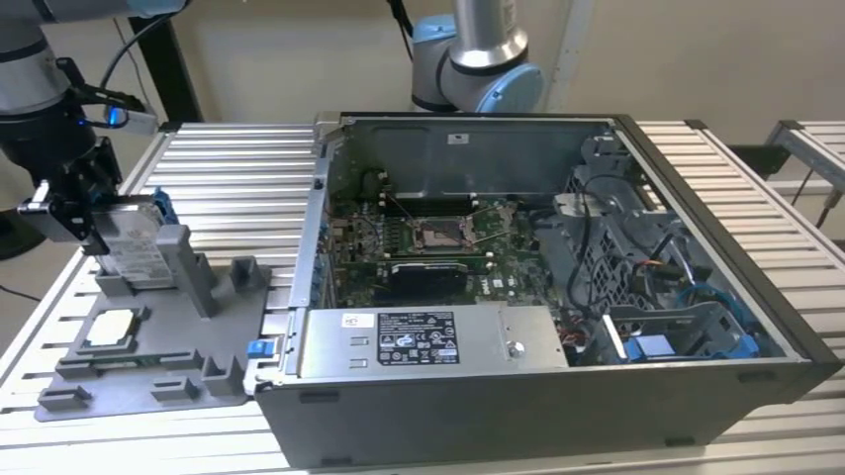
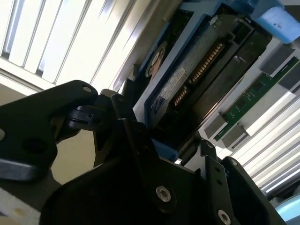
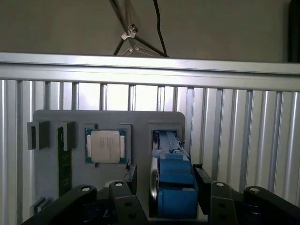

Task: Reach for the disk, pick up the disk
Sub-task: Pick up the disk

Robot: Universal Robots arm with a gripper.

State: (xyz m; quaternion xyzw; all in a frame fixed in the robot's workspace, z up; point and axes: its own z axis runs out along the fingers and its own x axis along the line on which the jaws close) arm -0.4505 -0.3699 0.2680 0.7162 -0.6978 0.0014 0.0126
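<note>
The disk (image 1: 134, 237) stands on edge in a slot of the grey fixture tray (image 1: 185, 341) at the exterior view's left, silver-grey with a blue bracket. My gripper (image 1: 90, 216) has come down over it from above. In the first wrist view the disk (image 3: 171, 176) lies between the two black fingers (image 3: 131, 177), with a narrow gap on one side, so the gripper (image 3: 165, 183) is open around it. The second wrist view shows the disk (image 2: 187, 79) up close with its blue edge and connector, and the gripper (image 2: 164, 140) straddling its near end.
A small silver chip (image 3: 105, 145) and a green memory stick (image 3: 64, 159) sit in the same tray (image 3: 140, 122). An open computer case (image 1: 528, 297) with a grey power box (image 1: 422, 341) stands at the tray's right. A second arm's base (image 1: 476, 59) rises behind it.
</note>
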